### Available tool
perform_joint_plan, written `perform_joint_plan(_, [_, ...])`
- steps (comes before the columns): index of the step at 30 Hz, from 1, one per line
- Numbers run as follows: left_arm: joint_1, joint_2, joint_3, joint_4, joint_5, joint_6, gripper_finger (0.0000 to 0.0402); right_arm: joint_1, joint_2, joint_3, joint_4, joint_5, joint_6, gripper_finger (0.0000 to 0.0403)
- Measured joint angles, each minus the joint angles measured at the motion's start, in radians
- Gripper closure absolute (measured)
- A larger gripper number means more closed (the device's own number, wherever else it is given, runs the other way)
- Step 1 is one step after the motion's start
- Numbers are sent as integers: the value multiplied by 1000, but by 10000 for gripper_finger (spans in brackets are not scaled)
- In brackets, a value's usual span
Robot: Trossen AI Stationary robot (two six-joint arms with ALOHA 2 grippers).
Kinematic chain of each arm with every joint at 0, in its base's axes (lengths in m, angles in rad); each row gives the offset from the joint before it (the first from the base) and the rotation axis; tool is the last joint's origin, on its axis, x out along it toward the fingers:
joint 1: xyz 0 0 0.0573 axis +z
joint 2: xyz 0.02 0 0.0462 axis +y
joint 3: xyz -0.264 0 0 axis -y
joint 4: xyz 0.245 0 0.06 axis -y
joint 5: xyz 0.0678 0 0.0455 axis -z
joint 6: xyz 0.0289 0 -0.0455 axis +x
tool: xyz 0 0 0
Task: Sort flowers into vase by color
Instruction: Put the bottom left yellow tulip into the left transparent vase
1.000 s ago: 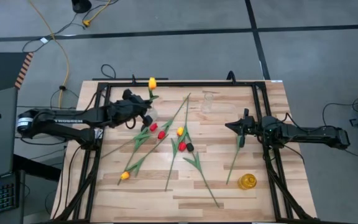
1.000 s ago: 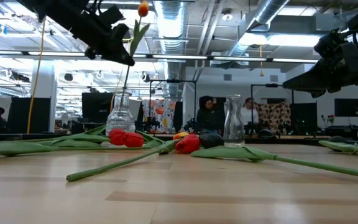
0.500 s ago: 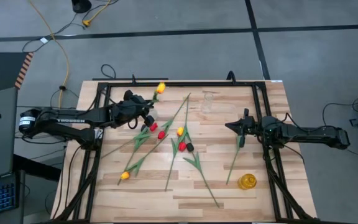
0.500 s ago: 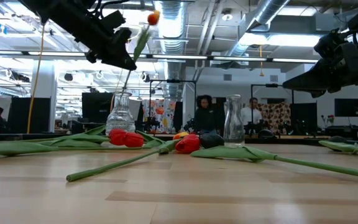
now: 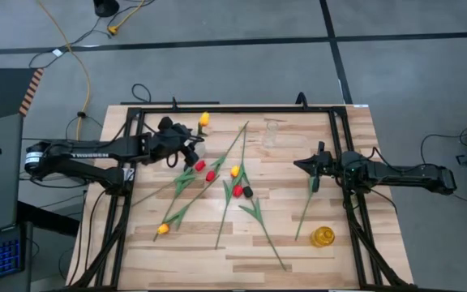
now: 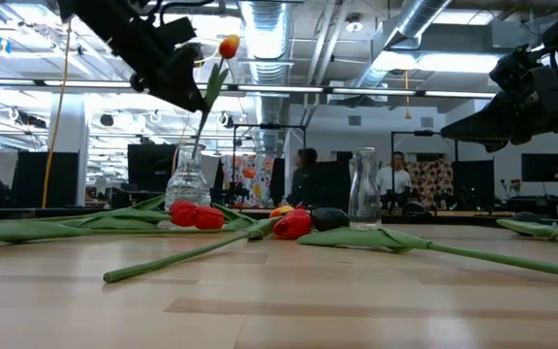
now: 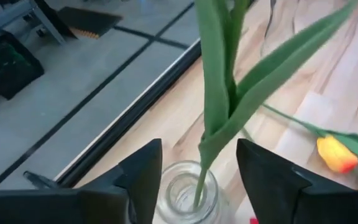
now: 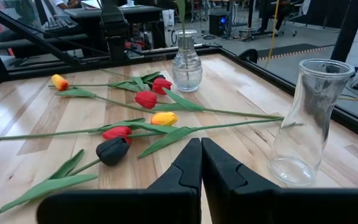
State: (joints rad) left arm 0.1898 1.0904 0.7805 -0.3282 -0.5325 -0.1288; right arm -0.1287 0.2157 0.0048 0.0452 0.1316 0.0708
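A yellow tulip (image 6: 229, 46) stands tilted in the small round glass vase (image 6: 188, 179) at the far left, its stem down through the vase mouth (image 7: 188, 190). My left gripper (image 7: 199, 147) hangs open just above that vase, one finger on either side of the stem and leaves, apart from them. On the wood lie several more tulips: red ones (image 5: 205, 170), a yellow one (image 5: 234, 171), a near-black one (image 5: 248, 192) and a yellow one (image 5: 163, 229). My right gripper (image 5: 310, 165) waits shut above the table's right half.
A tall clear vase (image 5: 272, 132) stands at the far middle. A small yellow jar (image 5: 323, 236) sits near the right front. One leafy stem (image 5: 306, 203) lies below my right gripper. A black frame (image 5: 233, 109) borders the work area. People show in the room beyond.
My left gripper has opened and let go of the yellow tulip. The tulip has dropped lower into the round vase, its head swinging a little and now leaning toward the table's right. The arm has drawn back slightly toward the left edge.
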Motion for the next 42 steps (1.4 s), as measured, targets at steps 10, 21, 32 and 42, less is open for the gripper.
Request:
perform_joint_plan(10, [0, 0, 218, -365, 176, -50, 195, 0, 0, 0, 0, 0, 0, 367])
perform_joint_plan(21, [-1, 0, 316, -602, 513, -306, 195, 0, 0, 0, 0, 0, 0, 367])
perform_joint_plan(32, [-129, 8, 315, -691, 578, -468, 195, 0, 0, 0, 0, 0, 0, 367])
perform_joint_plan(42, [-298, 38, 315, -685, 481, -575, 195, 0, 0, 0, 0, 0, 0, 367])
